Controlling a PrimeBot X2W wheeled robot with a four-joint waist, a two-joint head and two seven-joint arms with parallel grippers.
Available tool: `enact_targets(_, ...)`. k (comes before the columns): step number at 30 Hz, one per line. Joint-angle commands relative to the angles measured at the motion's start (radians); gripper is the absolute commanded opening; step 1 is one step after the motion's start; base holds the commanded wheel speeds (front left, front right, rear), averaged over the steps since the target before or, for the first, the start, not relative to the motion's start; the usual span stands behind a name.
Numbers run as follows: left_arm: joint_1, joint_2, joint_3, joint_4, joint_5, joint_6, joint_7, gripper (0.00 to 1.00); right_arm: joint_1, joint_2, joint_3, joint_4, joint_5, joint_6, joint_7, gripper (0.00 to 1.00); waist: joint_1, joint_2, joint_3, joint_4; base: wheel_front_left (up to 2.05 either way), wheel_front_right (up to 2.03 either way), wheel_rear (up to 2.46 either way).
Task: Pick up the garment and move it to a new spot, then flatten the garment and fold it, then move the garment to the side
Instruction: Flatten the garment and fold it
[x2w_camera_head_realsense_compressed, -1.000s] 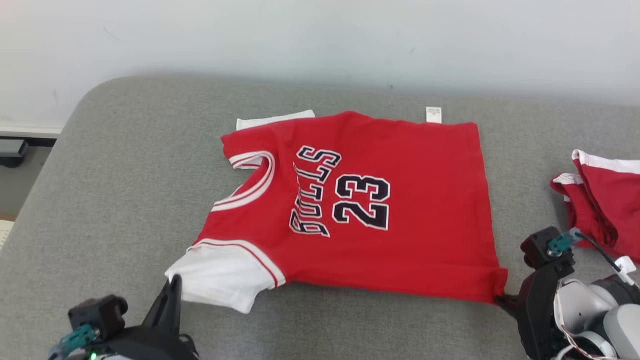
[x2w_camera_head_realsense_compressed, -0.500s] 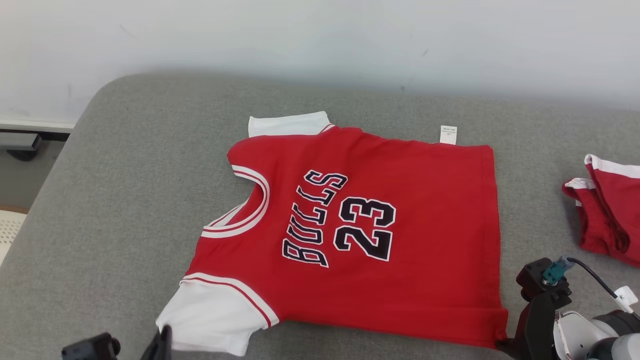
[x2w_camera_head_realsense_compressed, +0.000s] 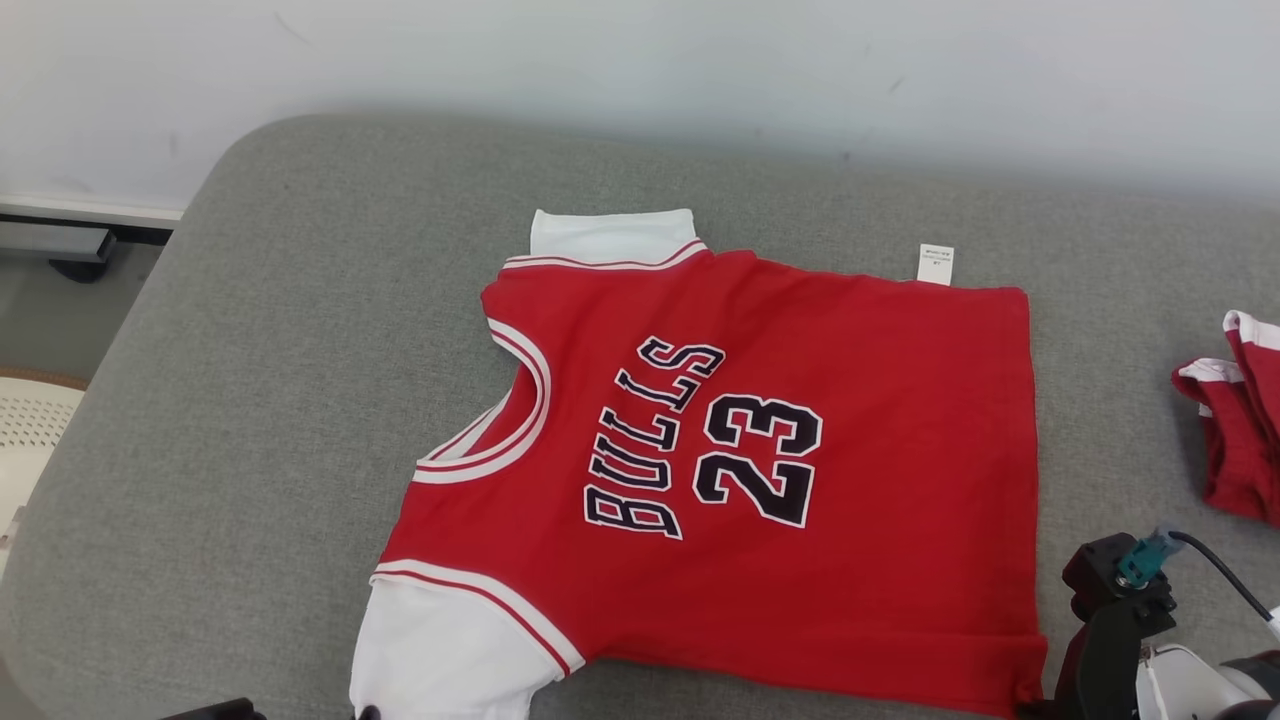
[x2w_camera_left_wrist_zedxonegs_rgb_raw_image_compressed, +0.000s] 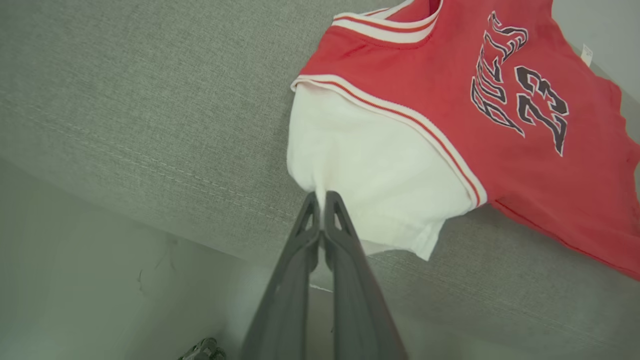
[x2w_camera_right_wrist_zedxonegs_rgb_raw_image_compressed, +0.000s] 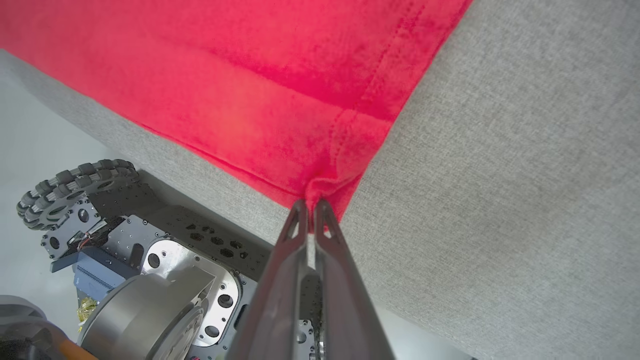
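Note:
The garment is a red jersey with "BULLS 23" in black and white sleeves, lying spread on the grey cushion, neck to the left. In the left wrist view my left gripper is shut on the edge of the near white sleeve. In the right wrist view my right gripper is shut on the bunched near corner of the red hem. Both held points sit at the cushion's near edge. The far white sleeve lies flat.
A second red and white garment lies crumpled at the cushion's right end. Behind the cushion is a white wall. Floor and a white perforated object are to the left. My wheeled base is below the near edge.
Both grippers have drawn the garment's near edge toward me and sunk to the picture's bottom edge. The jersey lies flatter and its far sleeve shows more. The head camera has shifted.

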Motion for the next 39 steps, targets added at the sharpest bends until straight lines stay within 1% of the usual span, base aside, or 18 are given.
enact_targets(1, 0.015, 0.011, -0.003, -0.02, -0.007, 0.006, 0.018, 0.0, 0.018, 0.009, -0.018, -0.023, -0.008, 0.0, 0.014, 0.0, 0.0, 0.0, 0.005, 0.002, 0.0, 0.0, 0.0)
enact_targets(4, 0.021, 0.022, -0.007, -0.056, -0.013, 0.012, 0.051, 0.0, 0.034, 0.023, -0.048, -0.067, -0.014, 0.0, 0.021, 0.0, 0.0, 0.0, 0.013, -0.002, 0.0, 0.0, 0.0)
enact_targets(7, 0.01, 0.024, -0.002, -0.086, -0.017, 0.009, 0.053, 0.0, 0.038, 0.035, -0.061, -0.097, -0.014, 0.0, 0.015, 0.0, 0.0, 0.0, 0.018, -0.007, 0.0, 0.0, 0.0)
enact_targets(12, -0.062, 0.019, -0.003, -0.121, -0.026, -0.022, 0.05, 0.0, 0.02, 0.06, -0.074, -0.153, 0.01, 0.0, -0.021, 0.0, 0.0, 0.0, 0.025, -0.018, 0.0, 0.0, 0.0)
enact_targets(14, -0.104, 0.023, -0.016, -0.11, -0.017, -0.037, 0.065, 0.0, 0.002, 0.065, -0.072, -0.166, 0.024, 0.0, -0.042, 0.0, 0.0, 0.0, 0.027, -0.022, 0.0, 0.0, 0.0)
enact_targets(17, -0.172, 0.013, -0.025, -0.087, -0.016, -0.051, 0.08, 0.0, -0.026, 0.063, -0.075, -0.164, 0.039, 0.0, -0.074, 0.0, 0.0, 0.0, 0.03, -0.028, 0.0, 0.0, 0.0)
enact_targets(23, -0.335, -0.018, -0.027, -0.005, -0.015, -0.076, 0.091, 0.0, -0.097, 0.06, -0.084, -0.12, 0.073, 0.0, -0.148, 0.0, 0.0, 0.0, 0.042, -0.029, 0.0, 0.0, 0.0)
enact_targets(26, -0.414, -0.036, -0.033, 0.053, -0.02, -0.092, 0.099, 0.0, -0.131, 0.054, -0.079, -0.086, 0.071, 0.0, -0.177, 0.0, 0.0, 0.0, 0.052, -0.031, 0.0, 0.0, 0.0)
enact_targets(29, -0.478, -0.056, -0.029, 0.111, -0.033, -0.108, 0.085, 0.0, -0.173, 0.061, -0.078, -0.047, 0.072, 0.0, -0.208, 0.0, 0.0, 0.0, 0.064, -0.039, 0.0, 0.0, 0.0)
enact_targets(32, -0.535, -0.069, -0.037, 0.171, -0.023, -0.127, 0.072, 0.0, -0.197, 0.066, -0.089, 0.006, 0.036, 0.0, -0.231, 0.0, 0.0, 0.0, 0.076, -0.041, 0.0, 0.0, 0.0)
enact_targets(39, -0.64, -0.097, -0.05, 0.313, 0.0, -0.146, 0.033, 0.0, -0.255, 0.093, -0.108, 0.105, -0.012, 0.0, -0.283, 0.0, 0.0, 0.0, 0.106, -0.048, 0.0, 0.0, 0.0)
